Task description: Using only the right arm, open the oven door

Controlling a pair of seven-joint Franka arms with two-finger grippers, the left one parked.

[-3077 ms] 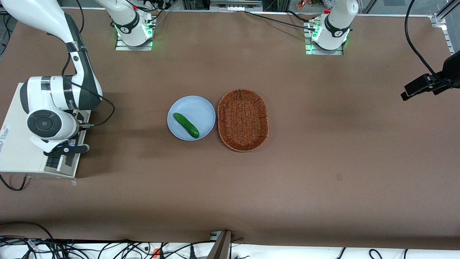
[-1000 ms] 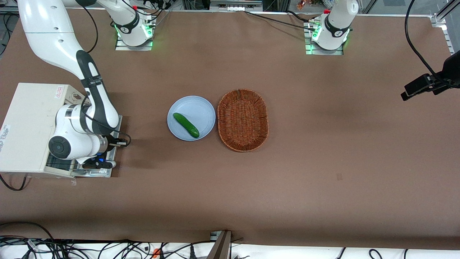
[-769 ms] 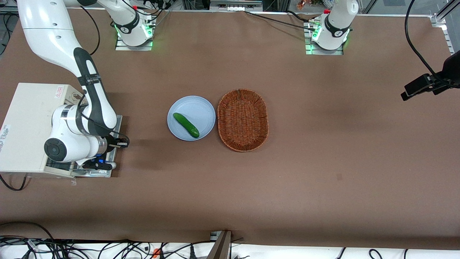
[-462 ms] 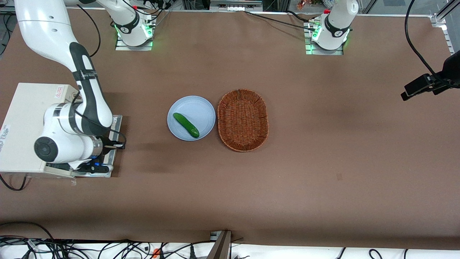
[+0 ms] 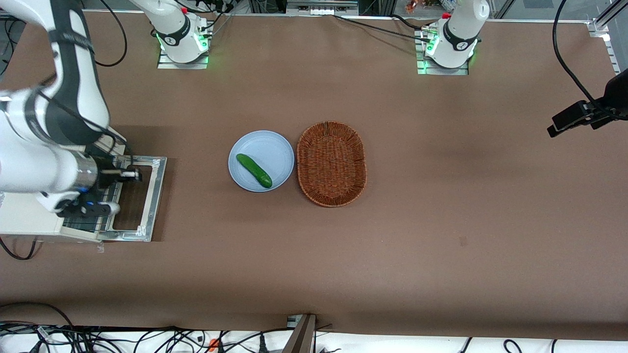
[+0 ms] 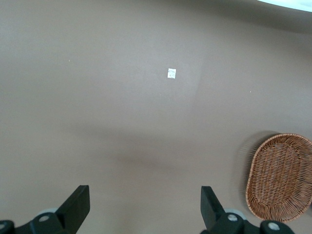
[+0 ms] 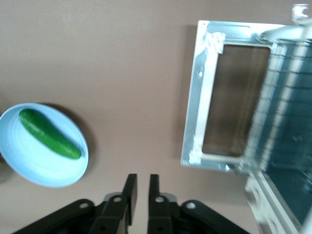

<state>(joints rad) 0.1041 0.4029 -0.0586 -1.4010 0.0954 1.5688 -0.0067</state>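
Door (image 5: 140, 198) work looks finished: the oven door lies flat on the worktop (image 5: 392, 255) in front of the oven (image 5: 24, 220), metal frame up, rack exposed. My hand (image 7: 142, 187) hangs above bare worktop between door and plate (image 7: 44, 170), fingers nearly together, holding nothing. Nothing seems left.

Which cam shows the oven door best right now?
Right wrist view: the oven door lies flat open, whole frame unobstructed, gripper apart from it. Front view shows the door partly under the right arm. Left wrist view: none.
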